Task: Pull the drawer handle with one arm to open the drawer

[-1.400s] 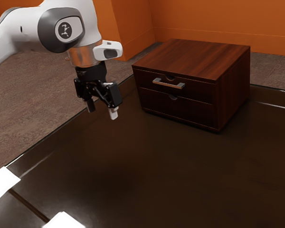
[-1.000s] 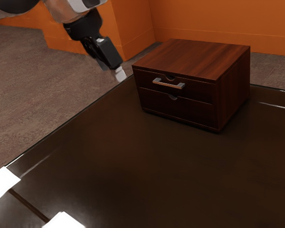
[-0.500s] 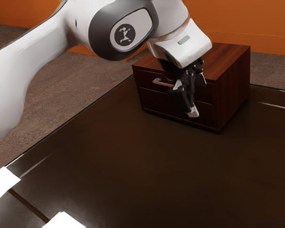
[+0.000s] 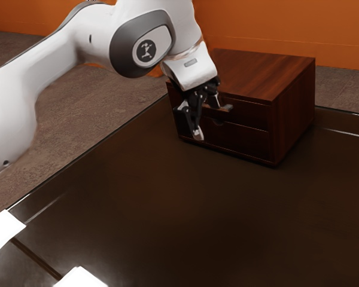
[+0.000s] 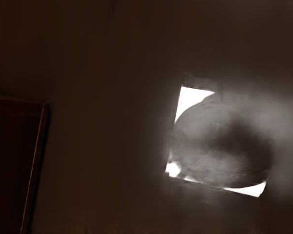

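Gripper (image 4: 194, 130) points down at the left front of the cabinet (image 4: 257, 75), covering most of the top drawer handle (image 4: 226, 108). Can't tell how far it is open or whether it grips anything. Top drawer (image 4: 251, 113) looks flush and closed. The cabinet sits far right on the dark table (image 4: 185, 215).

Warm, even light on a dark glossy worktop (image 4: 185, 215). White glare patches (image 4: 1, 232) sit at its near corner on the exterior view's left. The drawer cabinet (image 4: 251, 72) has a lit top and shaded front. Wrist view: dim, one bright square reflection (image 5: 191, 100) crossed by a rounded shadow (image 5: 224, 146).
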### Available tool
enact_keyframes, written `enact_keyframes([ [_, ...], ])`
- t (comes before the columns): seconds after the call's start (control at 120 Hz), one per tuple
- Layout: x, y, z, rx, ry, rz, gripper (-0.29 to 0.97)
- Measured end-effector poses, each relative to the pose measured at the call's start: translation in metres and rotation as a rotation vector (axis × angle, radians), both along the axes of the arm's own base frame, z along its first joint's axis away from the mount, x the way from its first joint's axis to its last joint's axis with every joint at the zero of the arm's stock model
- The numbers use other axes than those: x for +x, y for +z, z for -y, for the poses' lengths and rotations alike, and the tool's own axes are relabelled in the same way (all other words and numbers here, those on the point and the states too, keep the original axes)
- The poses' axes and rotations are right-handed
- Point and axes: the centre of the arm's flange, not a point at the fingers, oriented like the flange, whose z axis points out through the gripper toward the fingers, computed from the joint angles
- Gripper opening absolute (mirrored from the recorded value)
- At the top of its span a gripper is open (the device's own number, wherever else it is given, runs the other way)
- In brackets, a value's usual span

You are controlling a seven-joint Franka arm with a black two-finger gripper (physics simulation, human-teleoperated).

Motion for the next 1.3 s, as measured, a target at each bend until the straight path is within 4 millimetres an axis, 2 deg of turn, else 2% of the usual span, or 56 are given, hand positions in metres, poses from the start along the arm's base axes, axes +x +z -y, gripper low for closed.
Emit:
enact_keyframes([
  [0.058,0.003,-0.002,-0.02,0.001,0.007,-0.008,0.68],
  [0.2,0.011,-0.016,-0.045,0.001,-0.01,-0.034,0.68],
  [0.408,0.041,-0.051,-0.051,-0.008,-0.073,-0.006,0.68],
  [0.55,0.058,-0.062,-0.053,-0.01,-0.105,0.061,0.68],
  [0.592,0.063,-0.065,-0.059,-0.004,-0.102,0.078,0.68],
  [0.9,0.074,-0.064,-0.101,0.018,-0.082,0.16,0.68],
  [1.142,0.074,-0.058,-0.106,0.025,-0.096,0.182,0.68],
  [1.3,0.073,-0.06,-0.128,0.032,-0.076,0.184,0.68],
])
